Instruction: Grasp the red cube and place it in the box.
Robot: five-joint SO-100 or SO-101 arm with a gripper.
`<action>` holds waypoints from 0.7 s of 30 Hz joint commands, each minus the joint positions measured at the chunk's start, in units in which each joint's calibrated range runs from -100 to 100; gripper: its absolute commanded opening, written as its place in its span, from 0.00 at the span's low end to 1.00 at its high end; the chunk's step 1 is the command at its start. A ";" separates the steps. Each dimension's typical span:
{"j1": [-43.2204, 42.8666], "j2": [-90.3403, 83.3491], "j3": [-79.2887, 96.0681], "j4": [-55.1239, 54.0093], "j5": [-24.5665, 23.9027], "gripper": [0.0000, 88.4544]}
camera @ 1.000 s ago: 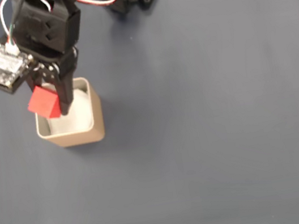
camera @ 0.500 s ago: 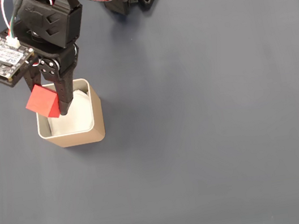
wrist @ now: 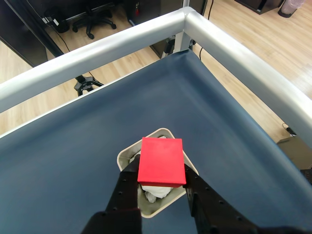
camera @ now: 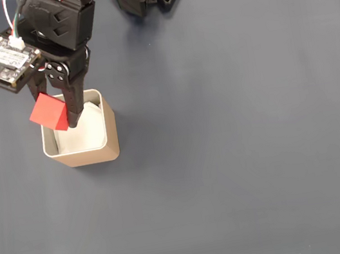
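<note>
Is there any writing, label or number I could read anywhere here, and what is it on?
None can be read.
The circuit board on the arm carries a pale label, too blurred to read.
The red cube, the box and the gripper are plain.

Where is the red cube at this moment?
In the fixed view the red cube sits at upper left, clamped in the jaws above the box's left rim, not yet inside.

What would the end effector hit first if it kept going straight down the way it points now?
Probably the white lining inside the tan square box. The end effector, shut on the small red cube, points into the box's opening in the wrist view. Depth is unclear, so a finger might clip the rim.
</note>
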 commanded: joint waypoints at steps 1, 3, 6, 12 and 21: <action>-0.32 -2.72 -0.15 0.08 0.34 0.19; -0.32 -2.80 -0.06 -0.33 0.00 0.26; -0.32 -2.80 0.12 -0.33 -0.10 0.33; -0.32 -2.54 0.48 -0.99 -0.54 0.42; -0.39 -2.20 0.67 -1.81 -0.73 0.46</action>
